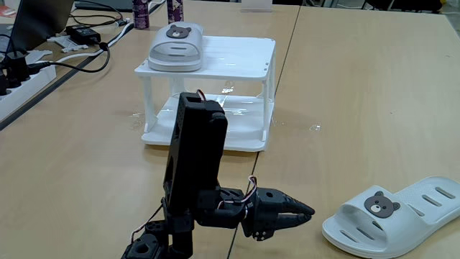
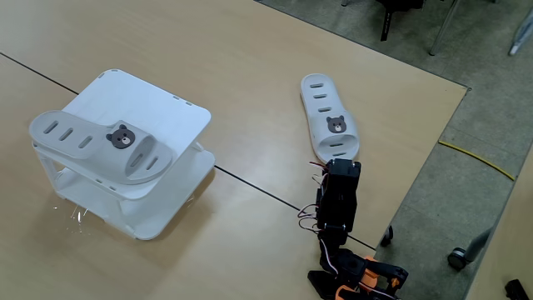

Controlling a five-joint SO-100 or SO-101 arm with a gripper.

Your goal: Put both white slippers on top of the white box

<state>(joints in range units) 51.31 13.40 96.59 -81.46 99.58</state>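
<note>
One white slipper (image 1: 176, 47) with a bear badge lies on the left part of the white box's top (image 1: 237, 57), also seen in the other fixed view as slipper (image 2: 93, 143) on the box (image 2: 171, 117). The second slipper (image 1: 397, 216) lies on the table at the lower right, its toe end toward the arm; from above this slipper (image 2: 329, 117) lies just beyond the black arm (image 2: 339, 204). My gripper (image 1: 307, 212) hangs low over the table, pointing at that slipper from a short gap away. Its fingers look shut with nothing between them.
A power strip (image 1: 18, 79), a charger and cables (image 1: 86, 36) lie at the far left, with bottles (image 1: 141, 13) behind the box. The table edge (image 2: 433, 158) runs close beside the arm's base, with floor and a yellow cable (image 2: 475, 158) beyond.
</note>
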